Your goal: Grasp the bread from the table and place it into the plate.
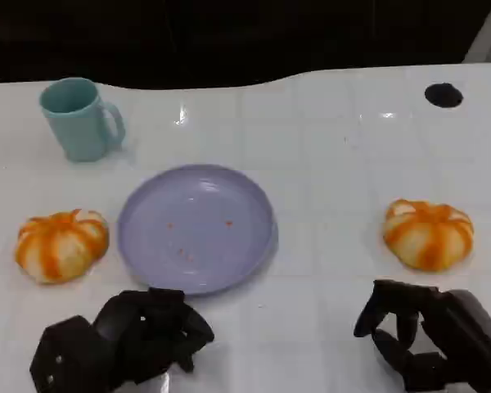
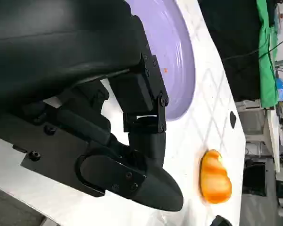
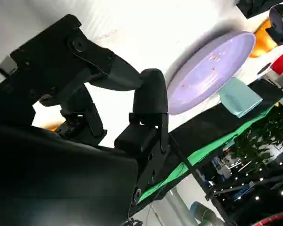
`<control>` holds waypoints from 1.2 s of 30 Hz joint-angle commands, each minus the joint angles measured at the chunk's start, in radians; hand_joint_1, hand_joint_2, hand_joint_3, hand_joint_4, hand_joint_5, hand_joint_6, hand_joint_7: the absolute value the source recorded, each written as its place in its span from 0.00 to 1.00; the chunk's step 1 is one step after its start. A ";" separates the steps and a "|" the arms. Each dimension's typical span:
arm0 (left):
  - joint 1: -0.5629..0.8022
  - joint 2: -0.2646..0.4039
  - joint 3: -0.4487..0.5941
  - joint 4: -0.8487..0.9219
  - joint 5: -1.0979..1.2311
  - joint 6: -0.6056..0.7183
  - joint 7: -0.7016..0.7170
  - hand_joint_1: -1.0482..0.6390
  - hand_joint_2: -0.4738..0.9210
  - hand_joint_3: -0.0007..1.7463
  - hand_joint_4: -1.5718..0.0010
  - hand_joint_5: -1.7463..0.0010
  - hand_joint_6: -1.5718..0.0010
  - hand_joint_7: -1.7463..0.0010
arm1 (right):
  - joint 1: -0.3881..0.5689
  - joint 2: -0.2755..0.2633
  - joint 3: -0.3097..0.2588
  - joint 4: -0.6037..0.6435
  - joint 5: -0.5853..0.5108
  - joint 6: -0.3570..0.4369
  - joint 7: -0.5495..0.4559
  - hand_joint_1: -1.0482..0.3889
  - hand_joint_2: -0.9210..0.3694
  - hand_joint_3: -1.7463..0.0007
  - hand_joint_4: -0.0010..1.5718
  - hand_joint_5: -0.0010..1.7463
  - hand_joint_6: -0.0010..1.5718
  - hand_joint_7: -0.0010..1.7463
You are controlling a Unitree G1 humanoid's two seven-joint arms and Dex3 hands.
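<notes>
Lavender plate [image 1: 198, 228] holds crumbs only (cup [image 1: 78, 119] nearby); both hands hold nothing.

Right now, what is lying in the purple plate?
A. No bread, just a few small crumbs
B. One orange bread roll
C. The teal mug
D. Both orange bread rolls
A. The head view shows the purple plate holding only a few specks, while one bread roll lies on the table to its left and the other roll to its right; the teal mug stands apart, behind the plate.
</notes>
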 commanded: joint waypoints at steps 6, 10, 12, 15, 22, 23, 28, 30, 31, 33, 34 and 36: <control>0.008 0.015 0.008 -0.003 -0.007 0.002 -0.006 0.03 0.98 0.00 0.38 0.17 0.22 0.56 | 0.005 -0.011 -0.004 -0.009 0.007 0.011 0.004 0.51 0.39 0.34 0.52 0.98 0.49 0.74; 0.008 0.015 0.008 -0.006 -0.008 0.005 -0.006 0.03 0.98 0.00 0.38 0.17 0.22 0.55 | 0.005 -0.011 -0.004 -0.012 0.011 0.012 0.008 0.51 0.40 0.34 0.53 0.98 0.50 0.74; 0.007 0.016 0.008 -0.004 -0.008 0.000 -0.008 0.03 0.98 0.00 0.38 0.17 0.23 0.56 | 0.005 -0.011 -0.004 -0.010 0.011 0.011 0.009 0.51 0.40 0.34 0.53 0.98 0.50 0.74; 0.007 0.016 0.008 -0.003 -0.007 -0.004 -0.008 0.03 0.99 0.00 0.39 0.17 0.23 0.56 | 0.006 -0.011 -0.005 -0.010 0.014 0.011 0.012 0.52 0.40 0.34 0.53 0.98 0.50 0.73; 0.008 0.014 0.009 -0.008 -0.010 0.010 -0.006 0.03 0.98 0.00 0.38 0.17 0.22 0.56 | 0.007 -0.011 -0.004 -0.012 0.015 0.013 0.015 0.51 0.40 0.33 0.53 0.98 0.50 0.73; 0.008 0.015 0.008 -0.009 -0.007 0.010 -0.004 0.03 0.98 0.00 0.38 0.18 0.22 0.56 | 0.007 -0.011 -0.005 -0.011 0.015 0.011 0.014 0.51 0.40 0.34 0.52 0.98 0.50 0.73; 0.006 0.016 0.007 0.000 -0.003 0.000 -0.004 0.03 0.98 0.00 0.38 0.18 0.22 0.55 | 0.006 -0.001 -0.012 -0.002 0.022 -0.005 -0.008 0.53 0.37 0.39 0.51 0.95 0.50 0.64; 0.005 0.016 0.008 0.003 -0.005 -0.004 -0.007 0.04 0.98 0.00 0.38 0.18 0.23 0.55 | 0.005 0.007 -0.019 -0.002 0.022 -0.014 -0.031 0.53 0.32 0.45 0.48 0.90 0.49 0.56; 0.005 0.016 0.008 0.004 -0.005 -0.006 -0.007 0.03 0.98 0.00 0.38 0.17 0.23 0.55 | 0.005 0.008 -0.021 -0.003 0.021 -0.016 -0.038 0.53 0.30 0.48 0.46 0.85 0.48 0.53; 0.005 0.017 0.008 0.005 -0.004 -0.006 -0.007 0.03 0.98 0.00 0.38 0.17 0.23 0.55 | 0.013 0.011 -0.031 -0.040 -0.005 0.012 -0.065 0.53 0.29 0.49 0.44 0.75 0.46 0.45; 0.005 0.017 0.008 0.004 -0.005 -0.005 -0.007 0.03 0.98 0.00 0.38 0.17 0.23 0.55 | 0.016 0.011 -0.035 -0.054 -0.014 0.022 -0.076 0.53 0.29 0.50 0.43 0.67 0.47 0.34; 0.005 0.016 0.008 0.005 -0.006 -0.005 -0.008 0.03 0.98 0.00 0.38 0.17 0.23 0.56 | 0.010 0.009 -0.045 -0.066 -0.027 0.023 -0.105 0.53 0.28 0.53 0.41 0.56 0.49 0.21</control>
